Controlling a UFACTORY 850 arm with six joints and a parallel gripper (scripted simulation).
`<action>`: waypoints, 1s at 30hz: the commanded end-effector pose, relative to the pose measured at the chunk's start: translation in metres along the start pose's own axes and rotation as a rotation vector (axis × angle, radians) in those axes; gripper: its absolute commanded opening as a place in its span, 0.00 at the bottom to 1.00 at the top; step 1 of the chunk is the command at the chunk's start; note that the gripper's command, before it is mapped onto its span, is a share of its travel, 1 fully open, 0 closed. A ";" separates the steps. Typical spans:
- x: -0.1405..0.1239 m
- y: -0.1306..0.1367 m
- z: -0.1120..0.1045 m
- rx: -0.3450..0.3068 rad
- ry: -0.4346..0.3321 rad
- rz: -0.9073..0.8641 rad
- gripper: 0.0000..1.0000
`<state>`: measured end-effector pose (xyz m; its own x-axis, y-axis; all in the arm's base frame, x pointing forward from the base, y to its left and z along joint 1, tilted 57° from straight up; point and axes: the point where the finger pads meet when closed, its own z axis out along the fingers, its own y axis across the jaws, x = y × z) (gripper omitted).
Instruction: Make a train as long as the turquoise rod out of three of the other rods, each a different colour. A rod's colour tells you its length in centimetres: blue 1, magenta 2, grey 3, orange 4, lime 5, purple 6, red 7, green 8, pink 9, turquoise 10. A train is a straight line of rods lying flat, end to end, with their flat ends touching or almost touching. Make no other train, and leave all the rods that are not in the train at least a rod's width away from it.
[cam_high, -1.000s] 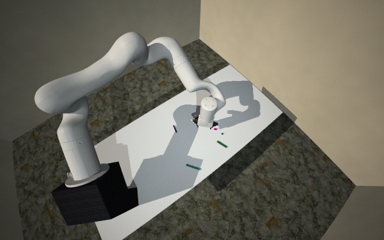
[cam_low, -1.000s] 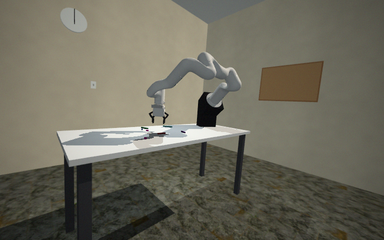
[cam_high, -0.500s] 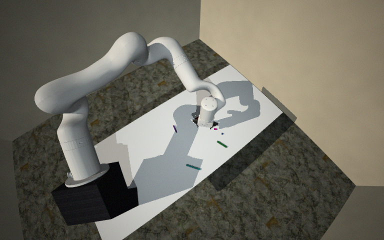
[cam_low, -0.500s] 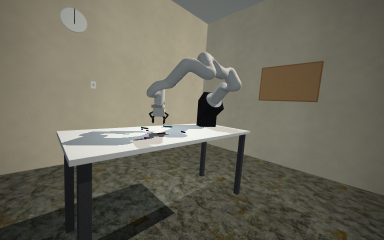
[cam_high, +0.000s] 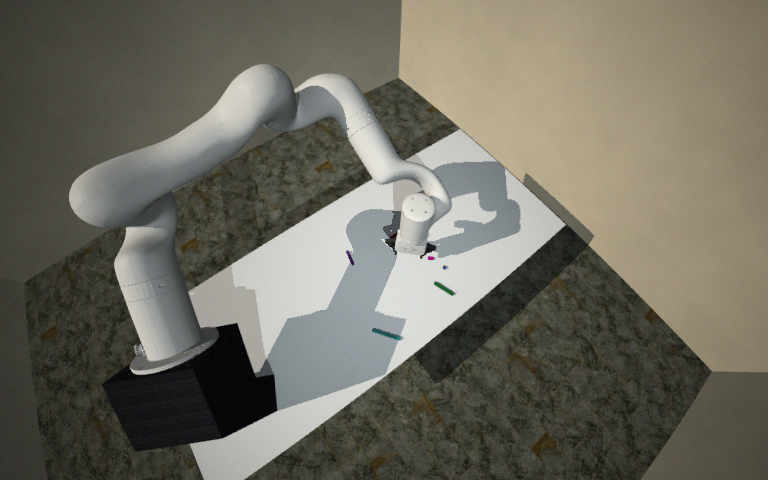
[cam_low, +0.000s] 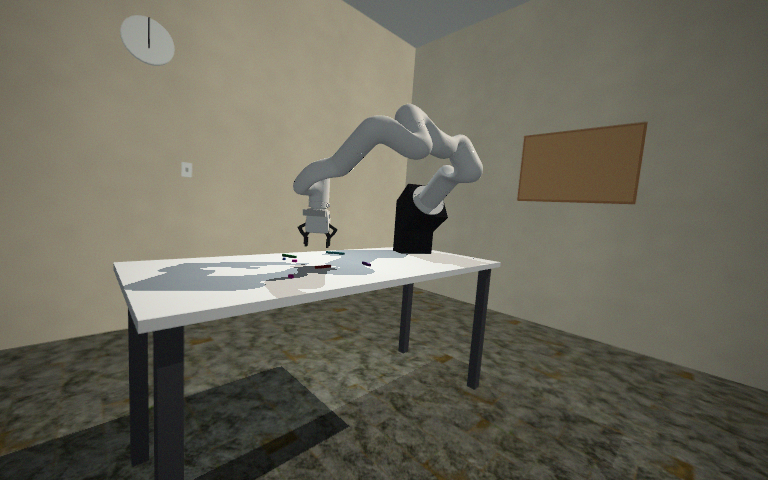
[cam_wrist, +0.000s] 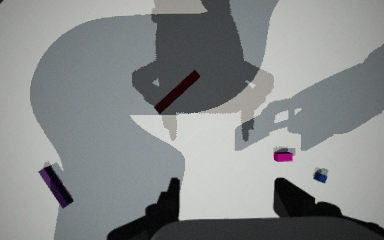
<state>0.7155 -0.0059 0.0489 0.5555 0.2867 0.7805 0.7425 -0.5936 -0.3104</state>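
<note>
The tool (cam_low: 317, 236) hangs above the worktop (cam_low: 169, 305) with its dark fingers spread wide and nothing between them, pointing straight down. In the wrist view the red rod (cam_wrist: 177, 91) lies flat in deep shadow ahead of the fingers, its long axis running diagonally from lower left to upper right. The magenta rod (cam_wrist: 283, 156) sits just ahead of one fingertip, lying roughly across the view, and the tiny blue rod (cam_wrist: 320, 176) is near it, apart from it. The purple rod (cam_wrist: 56, 187) lies well off to the other side, slanting from upper left to lower right. Seen from the top, the green rod (cam_high: 444, 288) lies beyond the blue one toward the worktop's near edge, slanted, and the turquoise rod (cam_high: 387, 333) lies farther along, well apart from the others, also slanted. None of the rods touch. The worktop is white, on dark legs, crossed by grey shadows of the arm; the floor is mottled stone, the walls beige, with a corkboard (cam_low: 582, 163) and a clock (cam_low: 147, 39).
</note>
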 end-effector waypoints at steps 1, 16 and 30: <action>0.000 0.001 -0.001 -0.001 0.001 0.000 1.00; 0.000 0.001 -0.001 -0.001 0.001 0.000 1.00; -0.007 -0.023 0.000 0.000 0.003 -0.226 1.00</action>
<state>0.7077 -0.0011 0.0493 0.4916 0.3375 0.8028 0.7888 -0.5632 -0.2463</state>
